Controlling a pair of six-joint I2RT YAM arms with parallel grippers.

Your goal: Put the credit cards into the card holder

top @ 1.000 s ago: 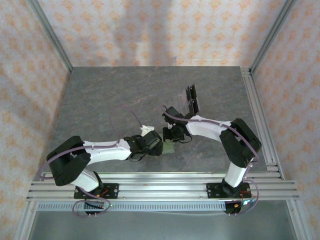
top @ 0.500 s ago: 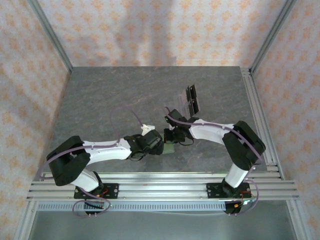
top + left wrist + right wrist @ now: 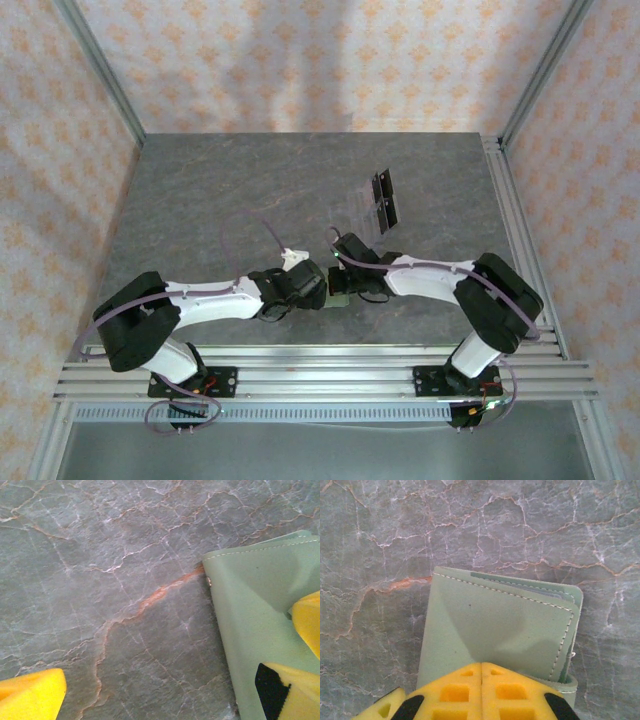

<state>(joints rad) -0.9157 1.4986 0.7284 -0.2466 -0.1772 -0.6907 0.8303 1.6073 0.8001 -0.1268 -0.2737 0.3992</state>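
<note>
The sage-green card holder (image 3: pixel 500 625) lies folded shut on the grey table, and a thin grey strip peeks out between its leaves at the far edge. My right gripper (image 3: pixel 481 672) is shut, its yellow fingertips together and resting on top of the holder's near end. My left gripper (image 3: pixel 160 702) is open wide beside the card holder (image 3: pixel 250 605); its right finger (image 3: pixel 292 695) lies over the holder's edge and its left finger (image 3: pixel 30 695) sits over bare table. Seen from above, black credit cards (image 3: pixel 383 198) and paler mauve ones (image 3: pixel 364 194) lie further back, apart from both grippers.
The two grippers (image 3: pixel 312 290) (image 3: pixel 348 282) meet close together over the card holder (image 3: pixel 339 298) near the table's front middle. An aluminium rail (image 3: pixel 320 372) runs along the front edge and another down the right side (image 3: pixel 520 240). Patterned walls close in the back and sides.
The right arm has turned its gripper slightly, keeping it shut over the card holder. The left arm and the cards have stayed put.
</note>
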